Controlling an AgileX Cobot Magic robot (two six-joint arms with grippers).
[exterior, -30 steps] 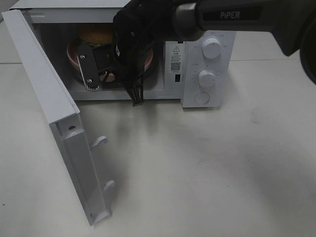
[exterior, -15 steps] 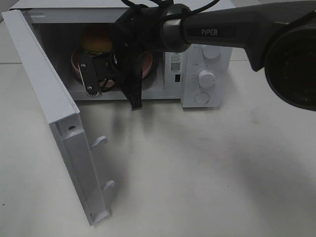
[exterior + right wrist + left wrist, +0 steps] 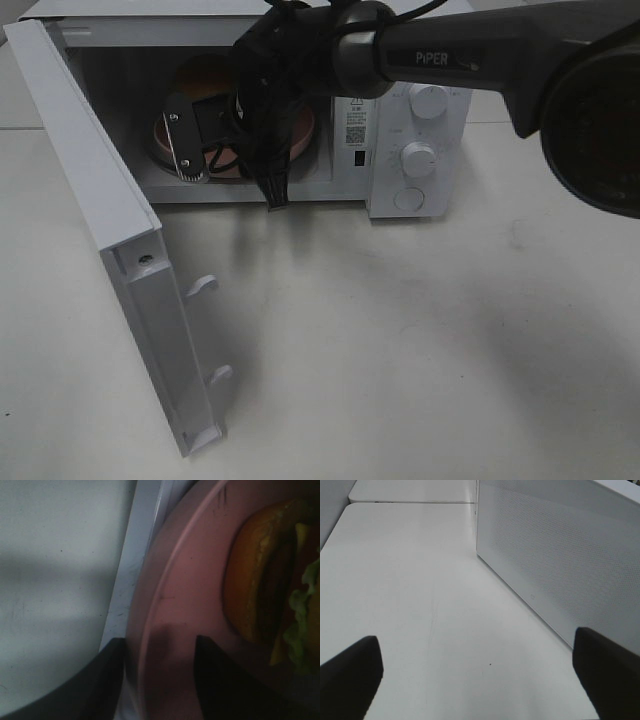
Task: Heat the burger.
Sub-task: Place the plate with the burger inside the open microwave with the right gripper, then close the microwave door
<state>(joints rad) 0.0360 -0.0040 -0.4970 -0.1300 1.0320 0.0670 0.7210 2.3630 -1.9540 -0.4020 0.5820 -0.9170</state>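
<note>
One burger (image 3: 255,580) sits on a pink plate (image 3: 190,580) inside the open microwave (image 3: 420,110). Wrist view shows glossy orange-brown bun, dark patty and green lettuce at the edge. From the high camera the burger is partly hidden behind the right arm.

Plate: round, flat, pink. Its near rim lies close to the oven's white front sill (image 3: 145,555). Part of it shows past the arm in the high view (image 3: 303,128).

Right tool (image 3: 157,650): reached into the cavity (image 3: 228,165), fingers parted and astride the plate rim. The gap is far wider than the rim. Reads as released, not clamped.

Microwave: white, door (image 3: 110,220) swung wide to the left. Two knobs (image 3: 430,100) (image 3: 418,158) and a round button (image 3: 408,198) sit on the right-hand panel.

Left tool (image 3: 475,637): fingers spread wide, nothing between them, over bare worktop (image 3: 420,580). A white perforated wall (image 3: 560,555) stands beside it. Not seen in the high view.

Worktop (image 3: 400,350): pale grey, shadowed in front of the oven.
</note>
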